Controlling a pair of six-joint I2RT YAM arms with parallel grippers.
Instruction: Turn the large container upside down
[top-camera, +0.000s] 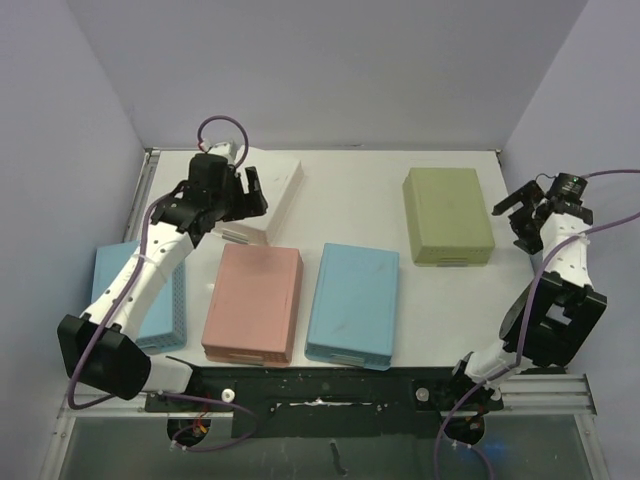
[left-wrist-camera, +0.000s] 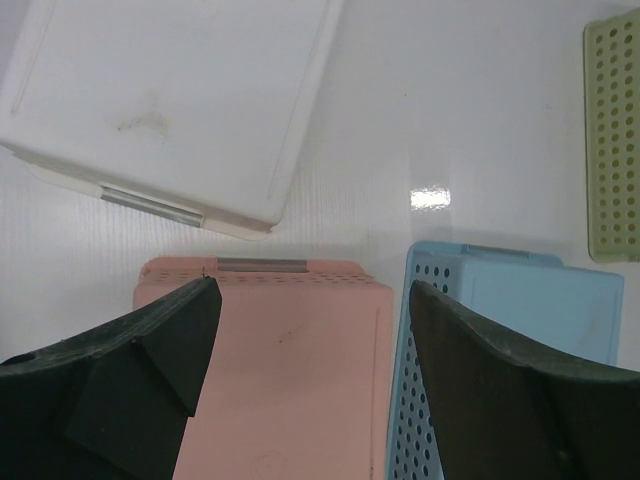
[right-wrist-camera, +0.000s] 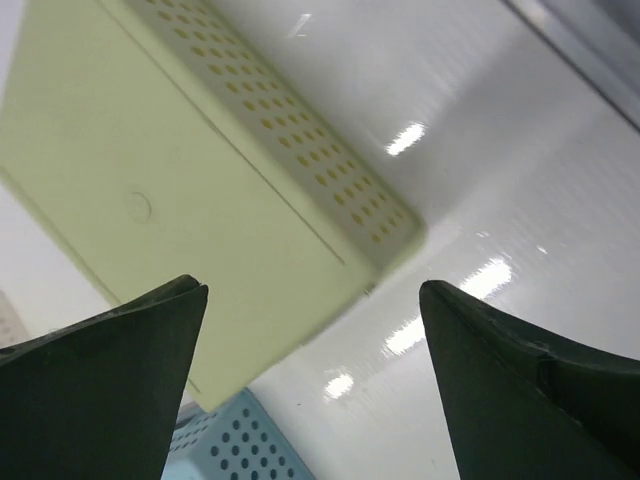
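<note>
Fingers (right-wrist-camera: 100, 370) of the right gripper (right-wrist-camera: 312, 290) are hanging released beside the green container (top-camera: 447, 213) at upper right, likely needing a straight retreat without nudging it.

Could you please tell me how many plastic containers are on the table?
5. White container back left; far-left blue container, partly under the left arm; pink container and centre blue container in front; green container back right. None seems hidden.

Worktop (top-camera: 350, 200): white. Pink container (top-camera: 253, 303) and blue container (top-camera: 353, 303) lie base-up, side by side, near edge. White container (top-camera: 268, 205) base-up, skewed, just behind pink. Second blue perforated container (top-camera: 162, 318) at left edge, partly hidden.
</note>
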